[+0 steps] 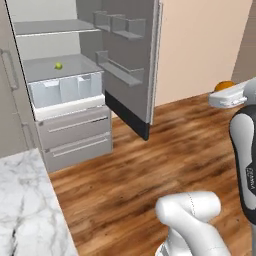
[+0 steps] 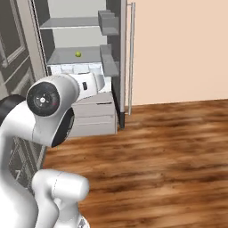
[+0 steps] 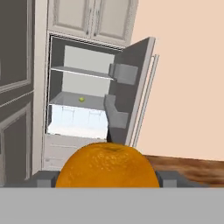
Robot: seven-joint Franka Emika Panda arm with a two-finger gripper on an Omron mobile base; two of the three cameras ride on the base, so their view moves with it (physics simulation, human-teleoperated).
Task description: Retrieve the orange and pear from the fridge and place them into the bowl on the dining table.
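Observation:
My gripper (image 3: 106, 179) is shut on the orange (image 3: 107, 164), a round bright fruit between the two grey fingers (image 3: 42, 178) at the bottom of the hand view. In the left base view the orange (image 1: 224, 85) peeks over the white hand at the right edge, well away from the fridge. The fridge (image 1: 127, 60) stands open with its door swung right. The small yellow-green pear (image 1: 58, 65) lies alone on a grey shelf above the clear drawers, pear (image 2: 78, 54) and pear (image 3: 81, 99) in the other views. The bowl is out of view.
A white grey-veined marble top (image 1: 25, 200) fills the lower left; I cannot tell whether it is the dining table. Wood floor (image 1: 165, 145) spreads between me and the fridge. The open fridge door (image 2: 120, 53) juts out with its long bar handle (image 2: 131, 58).

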